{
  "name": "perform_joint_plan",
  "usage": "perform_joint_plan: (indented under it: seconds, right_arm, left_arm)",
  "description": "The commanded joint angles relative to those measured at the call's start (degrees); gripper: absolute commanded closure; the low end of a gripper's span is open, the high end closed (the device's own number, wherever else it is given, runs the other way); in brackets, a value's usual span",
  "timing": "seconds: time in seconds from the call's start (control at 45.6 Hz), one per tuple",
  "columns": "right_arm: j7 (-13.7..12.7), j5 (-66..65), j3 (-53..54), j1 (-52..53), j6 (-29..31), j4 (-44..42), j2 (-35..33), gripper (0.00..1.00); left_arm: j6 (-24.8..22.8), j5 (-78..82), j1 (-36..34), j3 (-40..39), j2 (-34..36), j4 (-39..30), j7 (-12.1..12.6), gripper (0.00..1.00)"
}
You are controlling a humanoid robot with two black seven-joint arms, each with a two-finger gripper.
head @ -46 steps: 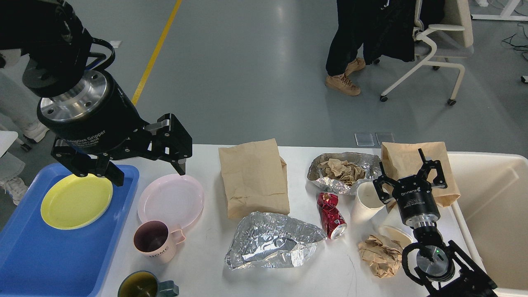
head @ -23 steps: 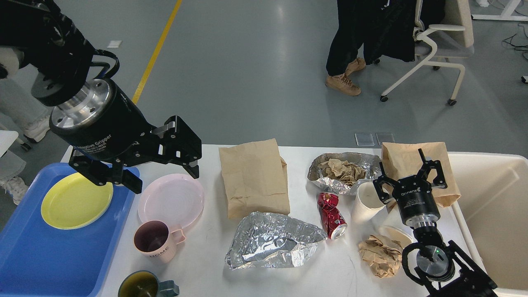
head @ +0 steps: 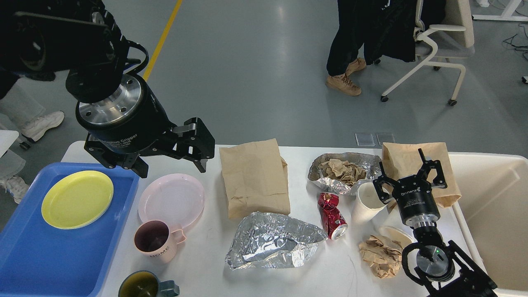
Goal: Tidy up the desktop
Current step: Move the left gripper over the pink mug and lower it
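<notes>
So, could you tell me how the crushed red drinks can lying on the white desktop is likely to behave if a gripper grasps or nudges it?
The crushed red drinks can looks dented and open-ended, so probably light and easily squashed further. Lying on its side, it may roll or skid on the smooth white desktop.

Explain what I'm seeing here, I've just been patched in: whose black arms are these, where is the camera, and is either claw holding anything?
The camera sits in the robot's head, looking forward and down at the desktop. The two black arms are the robot's own. The left claw hangs open above the pink plate, holding nothing. The right claw is open too, empty, by the white paper cup.

On the left, a blue tray holds a yellow plate. Beside it stand a pink mug and a dark green mug. Rubbish fills the middle: two brown paper bags, crumpled foil, a crushed red can and wadded brown paper. A cream bin stands on the right.
</notes>
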Motion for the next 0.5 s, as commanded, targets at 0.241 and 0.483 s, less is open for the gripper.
perform_joint_plan:
  seconds: [0.241, 0.483]
  right_arm:
    - [0.00, 0.01, 0.00, 0.00, 0.00, 0.00, 0.00, 0.00]
    - [0.00, 0.01, 0.00, 0.00, 0.00, 0.00, 0.00, 0.00]
  left_arm:
    - [0.95, 3.41, 5.37, -2.49, 11.69, -0.02, 0.28, 0.05]
    - [2.36, 6.48, 7.30, -2.94, 12.49, -0.10, 0.28, 0.11]
